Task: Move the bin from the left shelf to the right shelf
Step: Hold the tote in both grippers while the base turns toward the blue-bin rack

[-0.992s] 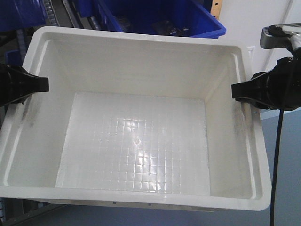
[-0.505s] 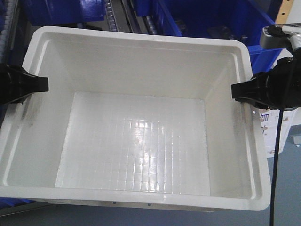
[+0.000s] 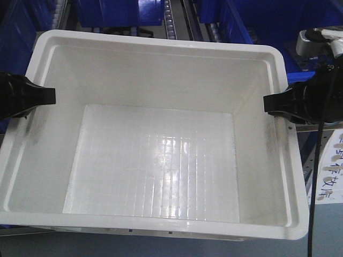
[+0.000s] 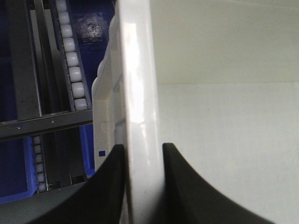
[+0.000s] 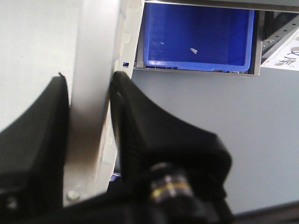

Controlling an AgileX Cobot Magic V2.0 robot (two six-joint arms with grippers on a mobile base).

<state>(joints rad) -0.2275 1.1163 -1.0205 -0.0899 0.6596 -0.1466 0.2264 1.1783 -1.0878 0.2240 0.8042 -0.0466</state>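
The bin (image 3: 161, 69), a large empty white tote with a grid floor, fills the front view and hangs between my two arms. My left gripper (image 3: 51, 96) is shut on its left rim, one finger inside the wall and one outside (image 4: 142, 147). My right gripper (image 3: 268, 103) is shut on the right rim (image 5: 88, 77) in the same way. The rim runs up between the fingers in both wrist views (image 4: 135, 70) (image 5: 96, 37). A rack with white roller lanes (image 3: 171, 21) (image 4: 70, 56) lies beyond the bin; I cannot tell whether it is the right shelf.
Dark blue totes (image 3: 118, 10) (image 5: 196, 32) sit on the rack beyond the bin's far edge and to its right. A grey shelf rail with printed paper labels (image 3: 329, 171) stands at the right. Grey floor (image 5: 224, 107) shows below the right rim.
The background behind the bin has slid to the right: the white wall and wooden post have left view, and roller lanes with blue totes now show. Both grips on the rims are unchanged.
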